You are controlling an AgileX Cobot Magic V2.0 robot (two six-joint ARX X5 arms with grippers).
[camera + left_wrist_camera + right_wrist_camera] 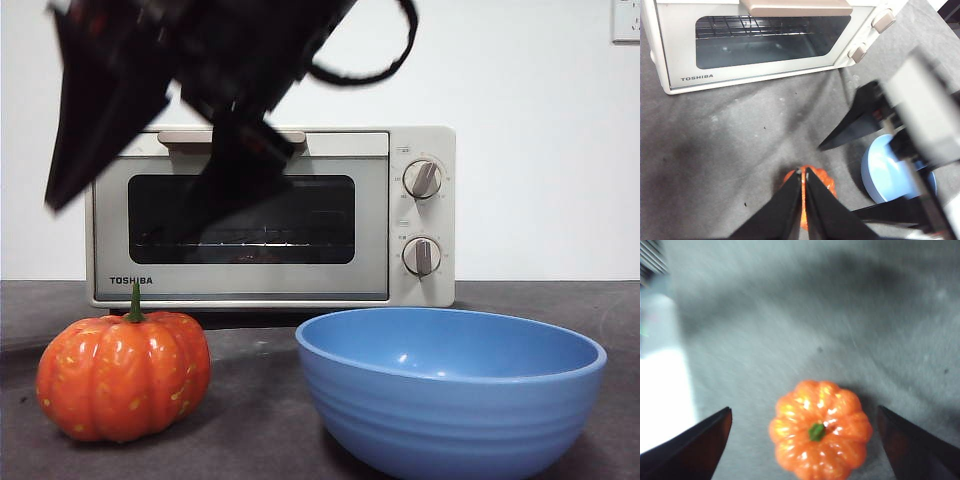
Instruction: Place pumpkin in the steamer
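The pumpkin point(124, 376), orange-red with a green stem, sits on the dark table at the front left. It also shows in the right wrist view point(820, 432) and partly in the left wrist view point(824, 179). My right gripper point(125, 208) hangs above it, open wide, with a jaw on each side point(804, 411) and not touching it. In the left wrist view it shows as dark jaws point(860, 165). The steamer point(270, 215), a cream Toshiba box with a glass door, stands behind with its door shut point(765, 42). My left gripper point(804, 172) is shut and empty, held higher up.
A blue bowl point(450, 385) stands at the front right, beside the pumpkin, and also shows in the left wrist view point(882, 172). The steamer has two knobs point(422, 180) on its right side. Bare dark table point(730, 140) lies between the steamer and the pumpkin.
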